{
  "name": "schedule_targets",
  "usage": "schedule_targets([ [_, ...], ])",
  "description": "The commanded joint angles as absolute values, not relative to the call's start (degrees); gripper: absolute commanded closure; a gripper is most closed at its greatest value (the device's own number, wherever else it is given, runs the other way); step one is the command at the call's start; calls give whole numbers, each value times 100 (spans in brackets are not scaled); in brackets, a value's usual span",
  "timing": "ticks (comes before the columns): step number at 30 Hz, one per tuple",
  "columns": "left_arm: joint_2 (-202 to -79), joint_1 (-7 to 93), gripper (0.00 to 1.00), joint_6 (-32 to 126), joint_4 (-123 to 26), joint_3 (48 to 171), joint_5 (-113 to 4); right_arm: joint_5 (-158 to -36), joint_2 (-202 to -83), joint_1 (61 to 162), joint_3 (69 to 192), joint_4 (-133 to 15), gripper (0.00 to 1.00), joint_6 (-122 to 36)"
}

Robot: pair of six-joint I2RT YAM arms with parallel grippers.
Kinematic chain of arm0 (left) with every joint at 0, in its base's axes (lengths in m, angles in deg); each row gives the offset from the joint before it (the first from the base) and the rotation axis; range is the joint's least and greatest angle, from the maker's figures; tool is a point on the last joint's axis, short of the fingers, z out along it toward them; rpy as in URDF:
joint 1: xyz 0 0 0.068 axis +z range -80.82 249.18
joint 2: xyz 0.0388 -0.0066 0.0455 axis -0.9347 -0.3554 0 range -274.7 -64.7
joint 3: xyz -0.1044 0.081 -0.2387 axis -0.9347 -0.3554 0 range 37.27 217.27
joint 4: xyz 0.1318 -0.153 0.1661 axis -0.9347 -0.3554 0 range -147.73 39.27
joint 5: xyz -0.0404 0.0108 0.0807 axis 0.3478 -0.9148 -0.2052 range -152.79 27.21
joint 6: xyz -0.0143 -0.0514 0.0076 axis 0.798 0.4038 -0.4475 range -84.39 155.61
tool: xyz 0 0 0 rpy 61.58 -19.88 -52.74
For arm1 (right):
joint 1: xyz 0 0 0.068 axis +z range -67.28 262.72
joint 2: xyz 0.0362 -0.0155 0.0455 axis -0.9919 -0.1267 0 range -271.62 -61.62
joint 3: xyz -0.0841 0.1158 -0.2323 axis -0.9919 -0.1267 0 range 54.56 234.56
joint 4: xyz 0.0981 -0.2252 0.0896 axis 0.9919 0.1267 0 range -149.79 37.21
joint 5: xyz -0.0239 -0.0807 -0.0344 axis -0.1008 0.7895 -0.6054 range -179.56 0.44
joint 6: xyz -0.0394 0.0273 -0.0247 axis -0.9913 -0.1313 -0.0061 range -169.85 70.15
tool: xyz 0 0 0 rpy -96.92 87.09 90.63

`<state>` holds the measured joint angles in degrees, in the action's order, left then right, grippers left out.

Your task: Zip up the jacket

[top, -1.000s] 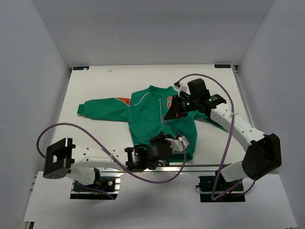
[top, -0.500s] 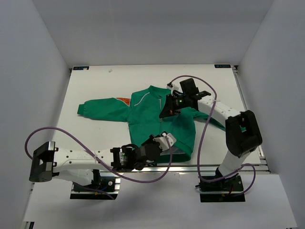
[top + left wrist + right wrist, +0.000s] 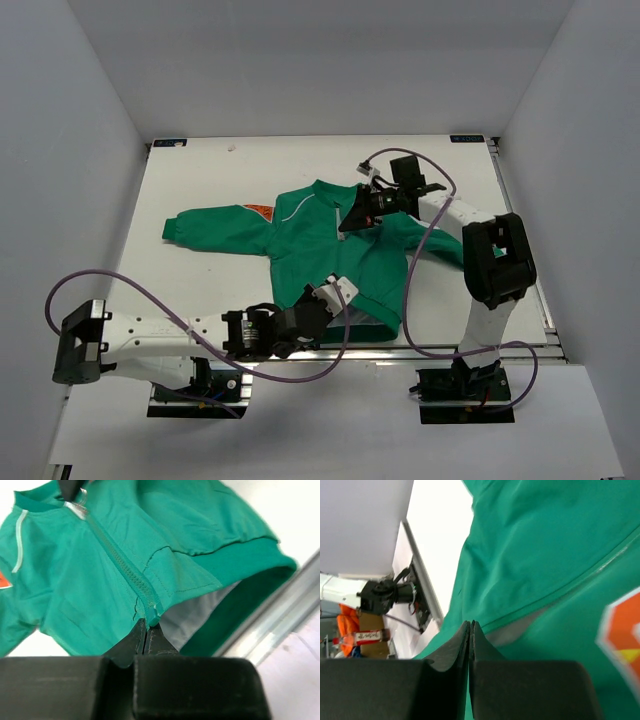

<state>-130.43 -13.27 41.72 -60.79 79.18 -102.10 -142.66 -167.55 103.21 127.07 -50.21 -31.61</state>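
Green long-sleeved fabric jacket lies spread out on the white table. Seen from above, my right gripper has climbed nearer the collar since a second ago. Left wrist: left gripper pinches the bottom end of the zipper. Right wrist: fingers pressed together on the green fabric.

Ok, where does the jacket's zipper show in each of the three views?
Top external: the zipper runs down the middle of the jacket, from the right end effector to the left end effector.
Left wrist: the zipper slants from upper left to centre.
Right wrist: cannot tell which line, if any, is it.
Shared landmark: the right end effector, top left in the left wrist view, bottom centre in its own.
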Motion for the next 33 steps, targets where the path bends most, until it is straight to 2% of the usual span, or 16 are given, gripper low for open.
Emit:
schedule_targets([
  [1, -12649, -1379, 100, 4553, -6214, 8042, -9506, -14204, -17059, 10074, 13435, -5321, 100, -3535],
  [6, -12254, -1379, 100, 5246, -6813, 8393, -8776, -13563, -17587, 10021, 14657, -4829, 100, -3737],
  [7, -12201, -1379, 100, 5336, -7291, 8446, -8758, -13266, -17822, 9978, 14850, -4767, 100, -3746],
  [15, -12086, -1379, 100, 5864, -7806, 8666, -8477, -13263, -19222, 9451, 17152, -4722, 100, -3193],
  [21, -11796, -1379, 100, 6355, -8246, 8763, -8186, -12779, -19363, 9292, 17304, -4995, 100, -3034],
  [24, -11542, -1379, 100, 6610, -8508, 8824, -8134, -11929, -19276, 9283, 17216, -5274, 100, -2938],
  [27, -11427, -1379, 100, 6716, -8649, 8877, -8090, -11638, -19188, 9292, 17067, -5715, 100, -2797],
  [33, -11400, -1379, 100, 6769, -8606, 8763, -8186, -11987, -19196, 9292, 17173, -5690, 100, -2840],
])
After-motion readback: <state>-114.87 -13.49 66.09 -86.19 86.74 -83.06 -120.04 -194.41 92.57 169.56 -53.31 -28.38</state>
